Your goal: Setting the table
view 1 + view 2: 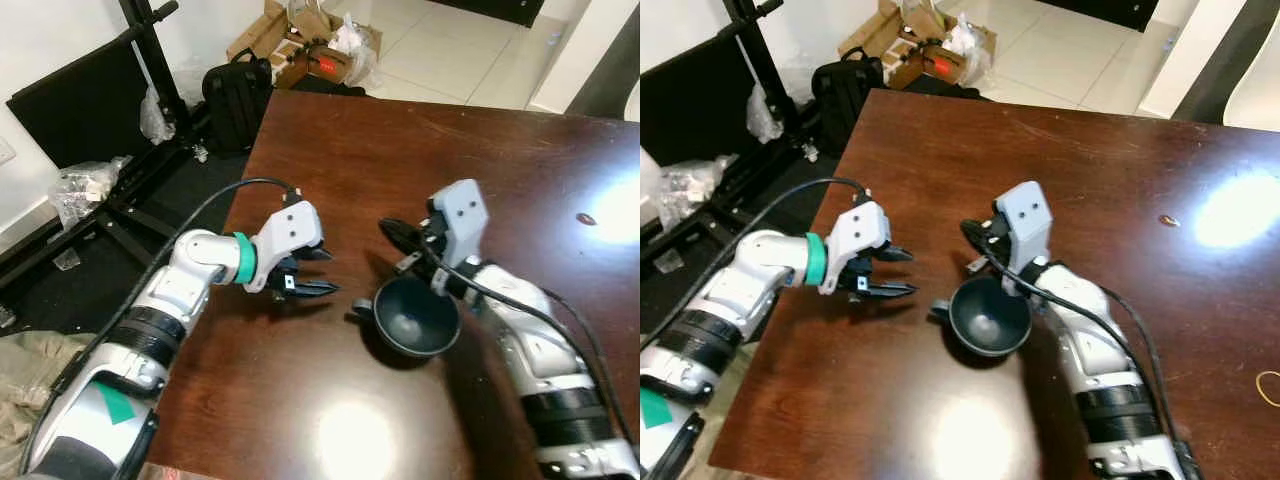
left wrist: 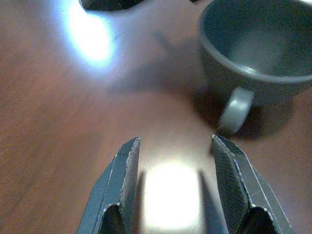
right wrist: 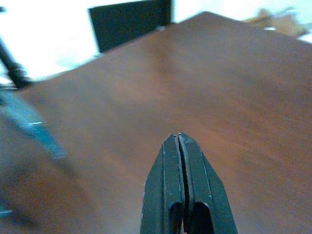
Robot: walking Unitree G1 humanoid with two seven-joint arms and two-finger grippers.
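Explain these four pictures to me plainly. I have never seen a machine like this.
This is a walking household robot with two silver arms, each ending in two black fingers. The two wide pictures come from cameras in its head, looking down at a dark wooden table. The two close pictures come from cameras on its wrists.

On the table stands a grey cup, upright and empty, its handle turned toward the left gripper. That gripper is open, close to the handle but holding nothing. The right gripper is shut, empty, just beyond the cup. Past the table's edge are a black bag and cardboard boxes on the floor.
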